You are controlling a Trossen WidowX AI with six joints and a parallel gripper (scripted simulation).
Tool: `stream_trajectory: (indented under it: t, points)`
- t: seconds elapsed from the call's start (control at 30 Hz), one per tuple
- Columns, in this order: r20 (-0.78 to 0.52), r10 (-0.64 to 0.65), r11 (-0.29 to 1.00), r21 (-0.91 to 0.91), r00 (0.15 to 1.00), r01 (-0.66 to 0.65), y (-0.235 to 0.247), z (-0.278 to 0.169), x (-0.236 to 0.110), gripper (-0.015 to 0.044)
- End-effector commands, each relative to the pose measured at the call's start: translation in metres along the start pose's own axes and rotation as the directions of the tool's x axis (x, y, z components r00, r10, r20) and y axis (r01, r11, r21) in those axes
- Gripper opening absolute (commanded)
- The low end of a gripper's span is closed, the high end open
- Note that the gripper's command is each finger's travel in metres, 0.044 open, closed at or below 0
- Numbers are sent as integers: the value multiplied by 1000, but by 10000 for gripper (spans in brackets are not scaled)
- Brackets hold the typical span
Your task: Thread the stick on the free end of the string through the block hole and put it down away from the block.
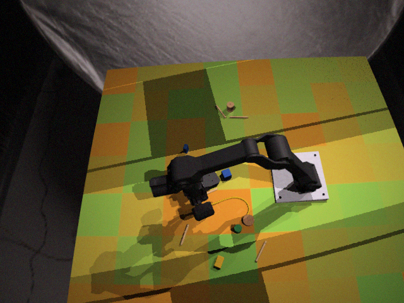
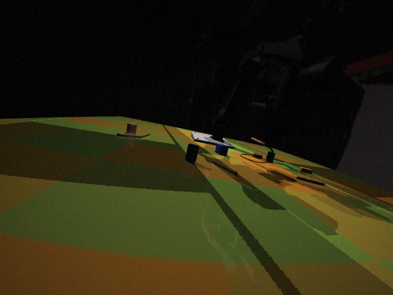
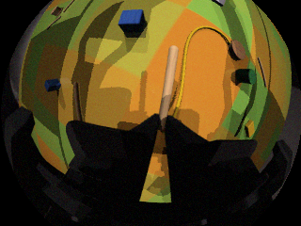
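Observation:
My gripper (image 1: 201,199) (image 3: 162,119) is shut on one end of the thin wooden stick (image 1: 212,190) (image 2: 256,141) (image 3: 169,78) and holds it off the table, pointing towards the arm's base. The yellow string (image 1: 235,198) (image 3: 201,30) runs from the held end in an arc to the round wooden button (image 1: 247,219) (image 3: 237,49), which lies flat on the table. The wooden block (image 1: 230,105) (image 2: 131,128) stands far off at the back of the table. I cannot see its hole.
Two loose sticks (image 1: 220,111) (image 1: 238,117) lie beside the block, two more (image 1: 184,233) (image 1: 260,250) near the front. A green cylinder (image 1: 237,228) (image 3: 245,77) stands by the button. There are also a blue cube (image 1: 226,174) (image 3: 132,22), a blue cylinder (image 1: 185,148) (image 2: 191,153), a yellow block (image 1: 218,261) and the white base plate (image 1: 313,160).

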State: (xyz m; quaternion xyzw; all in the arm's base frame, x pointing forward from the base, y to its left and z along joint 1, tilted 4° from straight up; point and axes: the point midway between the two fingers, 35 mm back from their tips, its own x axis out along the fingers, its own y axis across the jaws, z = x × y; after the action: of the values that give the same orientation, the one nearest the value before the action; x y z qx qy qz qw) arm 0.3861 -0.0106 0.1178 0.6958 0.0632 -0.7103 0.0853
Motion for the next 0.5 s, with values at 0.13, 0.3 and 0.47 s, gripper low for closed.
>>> stream_trajectory:
  t: [0.13, 0.3, 0.47]
  points:
    - [-19, -3, 1000, -1, 1000, 3, 2, -11, -1, 0]
    - [-29, -3, 1000, -1, 1000, 3, 3, -17, -2, 0]
    - [-40, -3, 1000, 0, 999, 3, 4, -24, -2, 0]
